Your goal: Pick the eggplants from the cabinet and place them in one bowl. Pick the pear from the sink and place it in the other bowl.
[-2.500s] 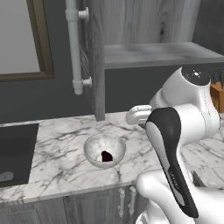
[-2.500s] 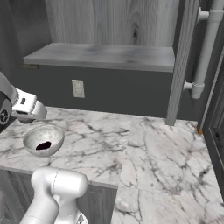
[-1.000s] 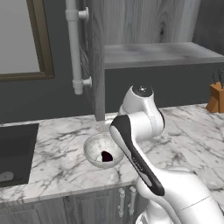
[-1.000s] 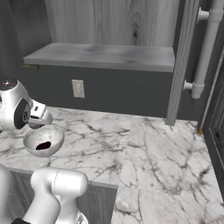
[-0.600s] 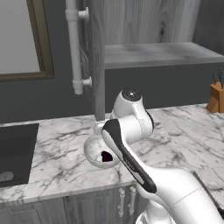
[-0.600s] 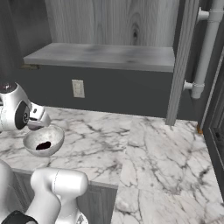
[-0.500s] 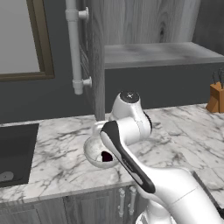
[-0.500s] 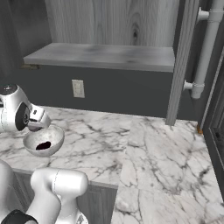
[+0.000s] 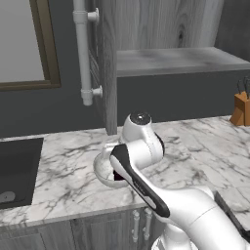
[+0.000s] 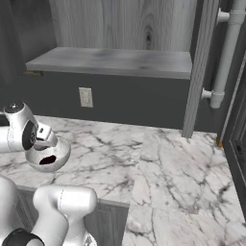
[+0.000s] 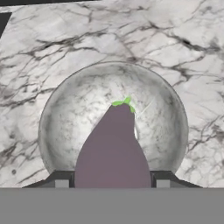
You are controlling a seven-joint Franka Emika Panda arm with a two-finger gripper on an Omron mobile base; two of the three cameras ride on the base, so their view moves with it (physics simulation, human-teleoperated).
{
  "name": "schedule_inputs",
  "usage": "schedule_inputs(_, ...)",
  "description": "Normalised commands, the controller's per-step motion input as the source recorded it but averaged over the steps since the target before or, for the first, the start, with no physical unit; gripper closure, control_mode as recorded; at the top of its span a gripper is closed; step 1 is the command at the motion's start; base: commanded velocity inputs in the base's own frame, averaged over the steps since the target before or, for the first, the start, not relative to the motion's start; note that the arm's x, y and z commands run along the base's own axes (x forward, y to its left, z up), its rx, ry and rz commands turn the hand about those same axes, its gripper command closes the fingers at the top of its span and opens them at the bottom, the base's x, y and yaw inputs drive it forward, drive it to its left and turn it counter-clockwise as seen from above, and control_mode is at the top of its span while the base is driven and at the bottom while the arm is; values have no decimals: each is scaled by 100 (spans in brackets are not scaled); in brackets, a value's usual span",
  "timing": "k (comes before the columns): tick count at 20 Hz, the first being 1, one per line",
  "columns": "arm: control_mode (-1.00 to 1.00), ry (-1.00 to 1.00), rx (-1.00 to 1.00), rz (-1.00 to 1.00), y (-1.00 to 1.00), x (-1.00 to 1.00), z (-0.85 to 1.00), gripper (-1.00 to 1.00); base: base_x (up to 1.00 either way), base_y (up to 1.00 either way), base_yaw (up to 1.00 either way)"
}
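End effector (image 11: 112, 186) clamping eggplant (image 11: 114, 148), above pale bowl (image 11: 57, 113)

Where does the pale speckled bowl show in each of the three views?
Left base view: bowl at centre, set back from the counter's front edge, partly behind the arm.
Right base view: lower left, bowl just under the hand, a dark eggplant inside.
Hand view: bowl at centre, behind a gripped eggplant.
Shared landmark: the marble counter.
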Motion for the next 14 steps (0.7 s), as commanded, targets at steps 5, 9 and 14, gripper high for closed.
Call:
schedule_inputs(5,-100,1,0,0,10,9,-25,100,0,0,0)
schedule_inputs(9,-100,0,0,0,4,4,-20,100,0,0,0)
schedule_inputs(14,-100,1,0,0,0,3,-30,100,0,0,0)
